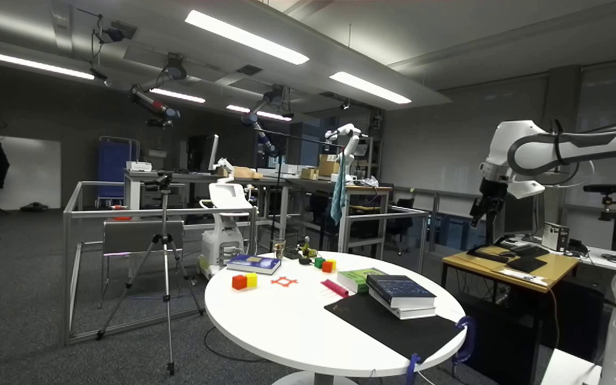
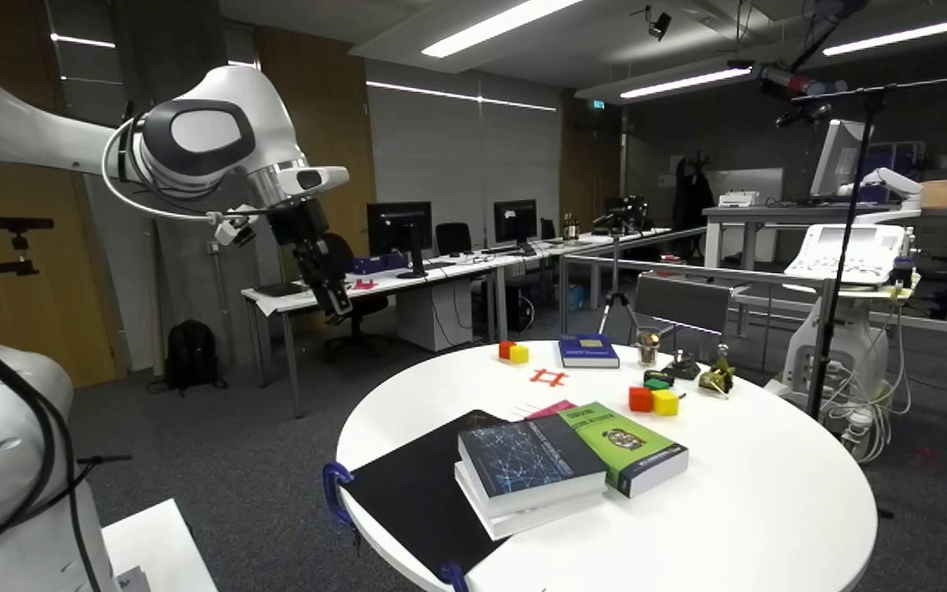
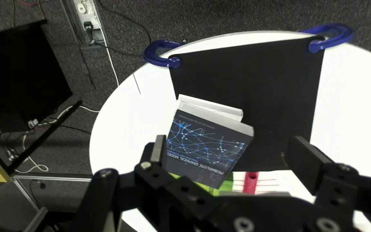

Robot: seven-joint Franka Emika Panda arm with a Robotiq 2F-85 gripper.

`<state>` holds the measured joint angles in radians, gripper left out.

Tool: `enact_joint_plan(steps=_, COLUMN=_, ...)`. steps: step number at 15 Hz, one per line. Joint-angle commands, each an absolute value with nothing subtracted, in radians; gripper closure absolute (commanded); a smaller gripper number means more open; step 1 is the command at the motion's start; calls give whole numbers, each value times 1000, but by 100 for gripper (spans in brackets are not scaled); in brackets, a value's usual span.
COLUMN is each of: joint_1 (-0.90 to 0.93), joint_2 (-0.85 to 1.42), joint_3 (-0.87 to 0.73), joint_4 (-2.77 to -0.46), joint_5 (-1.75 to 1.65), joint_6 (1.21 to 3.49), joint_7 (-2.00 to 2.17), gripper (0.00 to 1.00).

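My gripper [image 3: 230,151] is open and empty. It hangs high above the table's edge, touching nothing, and shows in both exterior views [image 1: 482,214] [image 2: 337,302]. In the wrist view a dark book with a blue network pattern [image 3: 204,145] lies below, between the fingers in the picture. It lies on a white book [image 2: 473,510], partly over a black mat [image 3: 253,77]. A green book [image 2: 625,448] lies beside the stack, partly covered by it. A pink ridged piece with thin prongs [image 3: 251,183] lies near the mat's edge.
The round white table [image 1: 286,331] carries a blue book [image 2: 588,352], red-yellow cubes [image 1: 245,280], red, yellow and green cubes [image 2: 653,400], an orange lattice [image 2: 548,377] and a glass [image 2: 648,349]. Blue clamps [image 3: 163,53] grip the mat at the rim. A tripod [image 1: 164,267] stands beyond.
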<state>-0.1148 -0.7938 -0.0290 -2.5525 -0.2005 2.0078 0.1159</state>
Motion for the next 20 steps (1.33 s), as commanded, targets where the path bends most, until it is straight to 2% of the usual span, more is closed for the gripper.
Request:
enact_joint_plan(steps=1, joint_1=-202, joint_2=-633, joint_3=-27, joint_4=-2449, joint_5=-212, joint_6=2063, joint_7=235, gripper=0)
enact_joint_plan(steps=8, joint_1=-283, joint_2=-346, joint_3=-75, joint_4=-2218, joint_5=-188, joint_6=2091, joint_7=408, gripper=0)
enact_joint_plan(steps=20, joint_1=-273, joint_2=33, joint_3=-193, joint_4=-1911, joint_5=-124, joint_6=2084, joint_7=631, gripper=0)
